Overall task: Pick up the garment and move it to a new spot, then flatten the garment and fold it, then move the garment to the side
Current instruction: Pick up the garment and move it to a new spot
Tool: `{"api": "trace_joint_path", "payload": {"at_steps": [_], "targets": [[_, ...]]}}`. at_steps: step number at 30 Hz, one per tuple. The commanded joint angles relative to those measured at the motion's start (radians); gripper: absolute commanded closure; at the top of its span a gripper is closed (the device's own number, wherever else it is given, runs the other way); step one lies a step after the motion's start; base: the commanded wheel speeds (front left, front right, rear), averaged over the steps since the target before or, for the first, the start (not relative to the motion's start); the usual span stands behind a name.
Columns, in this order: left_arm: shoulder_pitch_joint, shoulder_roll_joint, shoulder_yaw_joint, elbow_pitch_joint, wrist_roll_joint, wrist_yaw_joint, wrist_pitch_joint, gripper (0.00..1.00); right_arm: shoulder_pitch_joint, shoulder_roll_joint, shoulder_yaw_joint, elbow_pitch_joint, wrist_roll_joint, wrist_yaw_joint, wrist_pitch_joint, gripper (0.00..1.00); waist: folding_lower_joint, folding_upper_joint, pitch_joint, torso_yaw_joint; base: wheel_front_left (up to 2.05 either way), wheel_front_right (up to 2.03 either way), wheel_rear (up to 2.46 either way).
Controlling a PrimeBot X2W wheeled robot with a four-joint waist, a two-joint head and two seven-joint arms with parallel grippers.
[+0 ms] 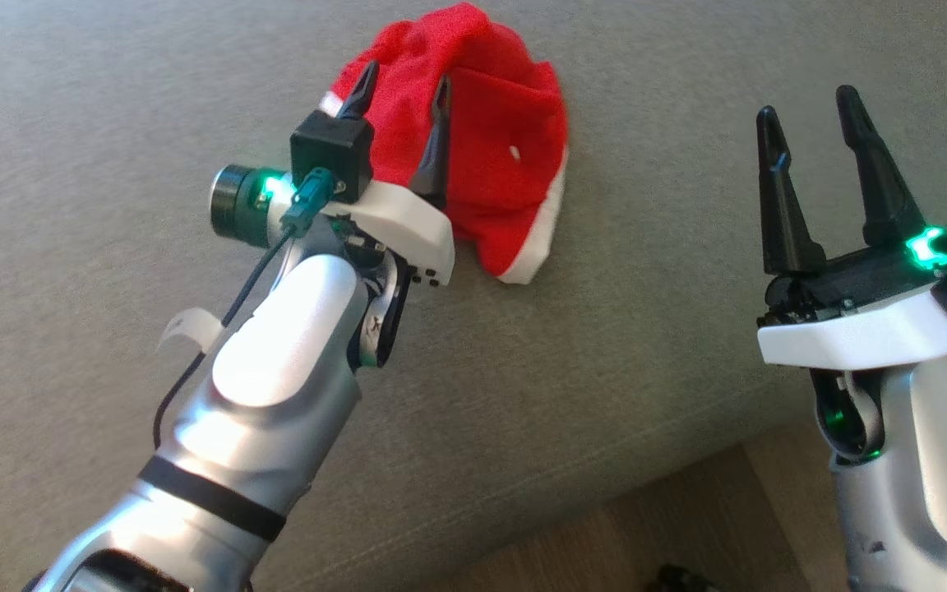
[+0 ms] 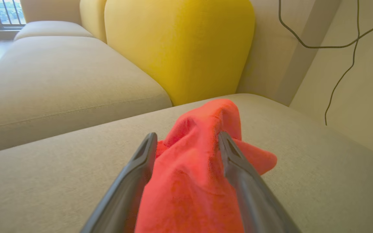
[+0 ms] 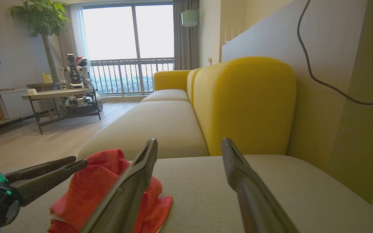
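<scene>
The red garment (image 1: 506,164) with white trim lies bunched in a heap on the beige sofa cushion (image 1: 112,123), in the upper middle of the head view. The left gripper (image 1: 406,76) reaches up from the lower left, and its 2 dark fingers stand wide apart over the garment's left half.

In the left wrist view the left gripper (image 2: 187,136) has the garment (image 2: 189,181) filling the gap between its spread fingers, a peak of cloth rising just past the tips. Whether the pads press the cloth I cannot tell. A yellow backrest (image 2: 180,48) stands at the top centre.

The right gripper (image 1: 806,107) sits at the right edge of the head view, well apart from the garment, jaws wide with nothing between them. In the right wrist view the right gripper (image 3: 189,141) points at the yellow backrest (image 3: 244,103), and the garment (image 3: 89,184) lies at the lower left, beside the left gripper (image 3: 78,161).
</scene>
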Motion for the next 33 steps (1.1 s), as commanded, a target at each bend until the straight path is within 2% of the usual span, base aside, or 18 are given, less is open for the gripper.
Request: {"api": "trace_joint_path", "payload": {"at_steps": [1,4,5,11,17,22,25,29,33], "targets": [[-0.041,0.011,0.03,-0.049,0.01,0.009,-0.011,0.0,-0.025,0.005,0.013,-0.028,-0.01,0.0,-0.006,0.0,-0.0001,0.0,-0.025,0.039,0.0,0.0,0.0],[-0.02,0.03,0.051,-0.115,0.045,0.002,-0.012,0.0,-0.016,0.005,0.009,-0.018,-0.029,0.0,-0.006,0.0,-0.0001,0.0,-0.055,0.09,0.0,0.0,0.0],[0.002,0.057,0.07,-0.172,0.07,0.0,-0.012,0.0,-0.009,0.005,0.009,-0.01,-0.041,0.0,-0.006,0.0,-0.0001,0.0,-0.078,0.125,0.0,0.0,0.0],[0.136,0.175,0.143,-0.356,0.14,0.029,-0.012,0.0,0.035,0.005,0.011,0.025,-0.084,0.0,-0.006,0.0,-0.0001,0.0,-0.15,0.228,0.0,0.0,0.0],[0.342,0.251,0.165,-0.476,0.191,0.036,-0.012,0.0,0.119,0.005,0.009,0.064,-0.117,0.0,-0.006,0.0,-0.0001,0.0,-0.211,0.306,0.0,0.0,0.0],[0.516,0.229,0.225,-0.549,0.2,0.079,-0.012,0.0,0.171,0.005,0.006,0.089,-0.109,0.0,-0.006,0.0,-0.0001,0.0,-0.247,0.328,0.0,0.0,0.0],[0.604,0.188,0.273,-0.583,0.203,0.098,-0.012,0.0,0.191,0.005,0.008,0.099,-0.103,0.0,-0.006,0.0,-0.0001,0.0,-0.262,0.335,0.0,0.0,0.0],[0.662,0.157,0.304,-0.598,0.227,0.096,-0.012,0.0,0.2,0.005,0.011,0.106,-0.105,0.0,-0.006,0.0,-0.0001,0.0,-0.27,0.34,0.0,0.0,0.0],[0.689,0.128,0.335,-0.596,0.252,0.064,-0.012,0.0,0.196,0.005,0.014,0.112,-0.111,0.0,-0.006,0.0,-0.0001,0.0,-0.273,0.353,0.0,0.0,0.0]]}}
